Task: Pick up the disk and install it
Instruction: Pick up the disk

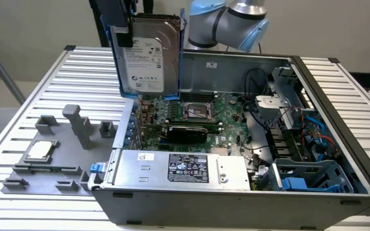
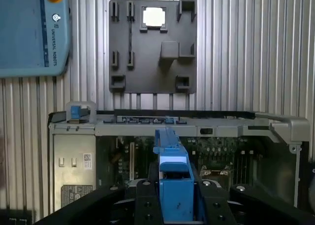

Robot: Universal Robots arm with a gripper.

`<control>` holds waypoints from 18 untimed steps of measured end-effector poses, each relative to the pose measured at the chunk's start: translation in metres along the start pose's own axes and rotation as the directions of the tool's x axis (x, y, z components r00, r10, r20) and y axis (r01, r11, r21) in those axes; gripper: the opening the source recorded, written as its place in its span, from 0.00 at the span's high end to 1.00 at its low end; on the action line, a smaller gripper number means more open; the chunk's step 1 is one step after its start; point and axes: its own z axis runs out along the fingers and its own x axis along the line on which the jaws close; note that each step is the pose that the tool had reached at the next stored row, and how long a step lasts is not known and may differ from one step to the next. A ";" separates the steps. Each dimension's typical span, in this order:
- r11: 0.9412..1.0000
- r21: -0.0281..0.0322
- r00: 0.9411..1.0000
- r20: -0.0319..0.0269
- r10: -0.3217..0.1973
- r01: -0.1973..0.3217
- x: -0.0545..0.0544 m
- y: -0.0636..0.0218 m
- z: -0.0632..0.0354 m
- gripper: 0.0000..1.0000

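The disk [image 1: 148, 57], a silver-grey drive with a white label in a blue carrier frame, hangs upright in the air over the back of the open computer case [image 1: 339, 96], toward the exterior view's left. My gripper [image 1: 148, 20] is shut on its upper end. In the wrist view the blue carrier edge [image 2: 172, 185] of the disk runs between my black fingers [image 2: 145, 205], with the gripper [image 2: 173, 203] looking down on the motherboard [image 2: 216, 151].
A silver power supply box [image 1: 178, 168] fills the case's near side. A blue-grey drive cage [image 1: 307, 180] sits at its near corner on the exterior view's right. A grey fixture plate [image 1: 44, 163] holding a small square chip [image 1: 40, 150] lies beside the case. A teach pendant [image 2: 29, 33] rests on the slatted table.
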 end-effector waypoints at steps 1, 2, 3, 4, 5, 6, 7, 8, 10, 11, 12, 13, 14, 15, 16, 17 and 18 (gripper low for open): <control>1.000 0.000 1.000 0.000 0.000 0.000 0.002 -0.0045 -0.0002 1.00; 1.000 0.000 1.000 0.000 0.000 0.000 0.003 -0.0089 -0.0003 1.00; 1.000 0.000 1.000 0.001 0.000 0.000 0.005 -0.0138 -0.0004 1.00; 1.000 0.000 1.000 0.001 0.000 0.000 0.007 -0.0180 -0.0005 1.00; 1.000 0.000 1.000 0.001 0.000 0.000 0.009 -0.0227 -0.0007 1.00; 1.000 0.000 1.000 0.001 0.000 0.000 0.010 -0.0271 -0.0008 1.00; 1.000 0.000 1.000 0.001 0.000 0.000 0.012 -0.0317 -0.0009 1.00; 1.000 0.000 1.000 0.001 0.000 0.000 0.014 -0.0363 -0.0011 1.00; 1.000 0.000 1.000 0.002 0.000 0.000 0.017 -0.0456 -0.0014 1.00; 1.000 0.000 1.000 0.002 0.000 0.000 0.019 -0.0501 -0.0015 1.00; 1.000 0.000 1.000 0.002 0.000 0.000 0.021 -0.0546 -0.0016 1.00; 1.000 0.000 1.000 0.002 0.000 0.000 0.022 -0.0592 -0.0018 1.00; 1.000 0.000 1.000 0.002 0.000 0.000 0.024 -0.0638 -0.0019 1.00; 1.000 0.000 1.000 0.002 0.000 0.000 0.026 -0.0684 -0.0021 1.00; 1.000 0.000 1.000 0.002 0.000 0.000 0.027 -0.0730 -0.0022 1.00; 1.000 0.000 1.000 0.003 0.000 0.000 0.029 -0.0776 -0.0024 1.00; 1.000 0.000 1.000 0.003 0.000 0.000 0.031 -0.0822 -0.0025 1.00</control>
